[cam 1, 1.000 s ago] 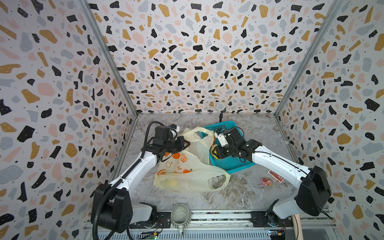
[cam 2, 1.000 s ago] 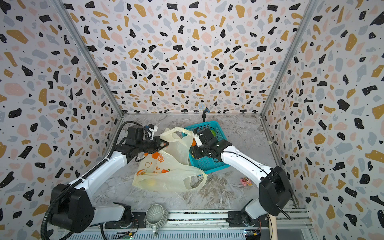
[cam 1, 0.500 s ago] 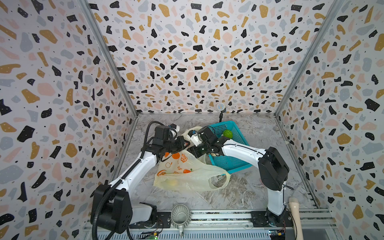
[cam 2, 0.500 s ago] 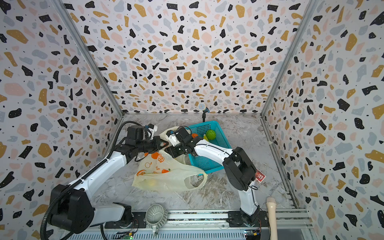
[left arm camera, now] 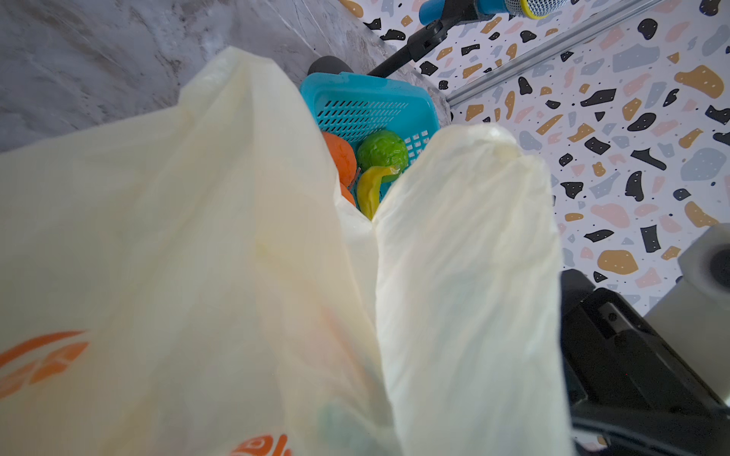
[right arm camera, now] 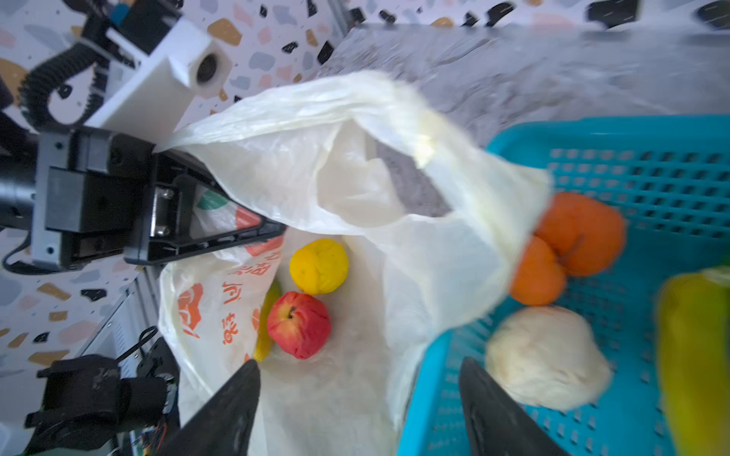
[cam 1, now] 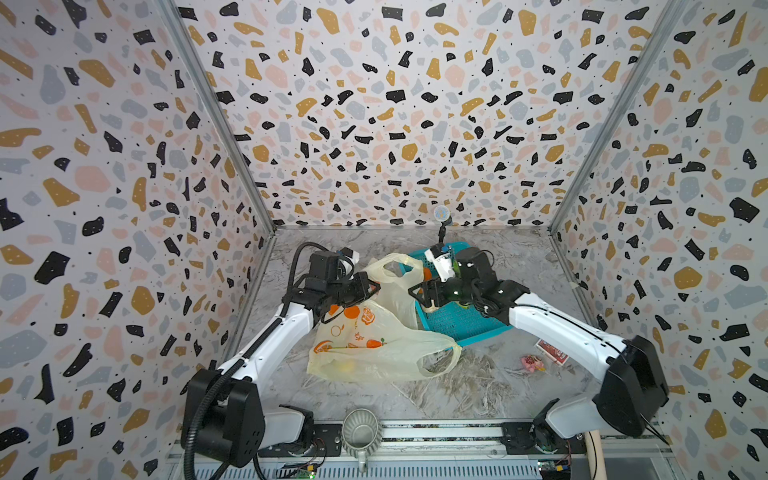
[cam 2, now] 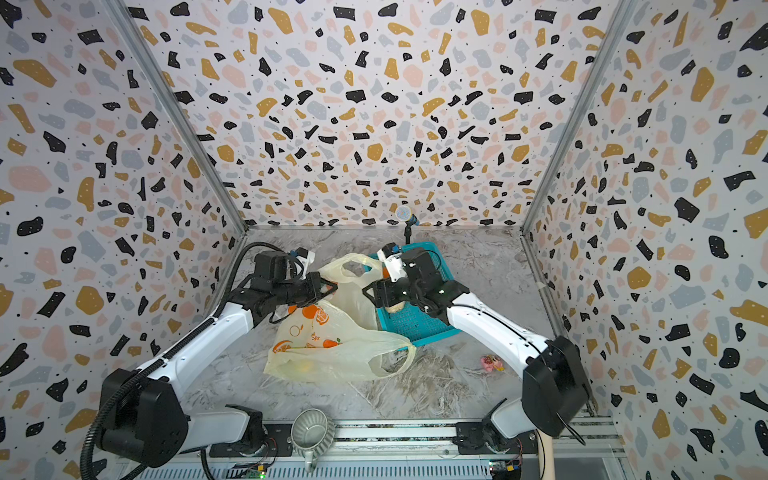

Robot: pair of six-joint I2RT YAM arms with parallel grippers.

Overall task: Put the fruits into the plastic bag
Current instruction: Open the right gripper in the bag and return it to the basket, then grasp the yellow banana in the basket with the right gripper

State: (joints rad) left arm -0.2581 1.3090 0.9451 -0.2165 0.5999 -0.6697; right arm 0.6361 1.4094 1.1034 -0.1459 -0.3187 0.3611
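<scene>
at the near edge a grey ribbed cup [cam 1: 360, 432] sits on the front rail. just beyond it the large translucent pale-yellow plastic bag [cam 1: 374, 353], printed with oranges, lies slumped on the grey marbled surface [cam 1: 478, 386], with one loop handle flat toward the right. off to the right, near the right arm, lie a small pink object [cam 1: 532, 363] and a flat red pack [cam 1: 552, 352]. farther in, the left hand [right arm camera: 272, 233] is clamped tight on the bag's upper rim and holds its mouth lifted. inside the bag, the right wrist view shows a round yellow fruit [right arm camera: 319, 266] just beside a red apple [right arm camera: 299, 324], and a yellow-green piece partly hidden next to them. the right hand [right arm camera: 359, 395] hovers with its jaws spread wide and nothing between them, above where the bag's mouth meets the teal perforated plastic basket [right arm camera: 651, 177]. in the basket lie two oranges [right arm camera: 580, 233] touching, a pale whitish lump [right arm camera: 547, 357], a long yellow-green fruit [right arm camera: 691, 355] and a round green fruit [left arm camera: 382, 152]. at the far wall stands a microphone [cam 1: 441, 214] on a black stand.
</scene>
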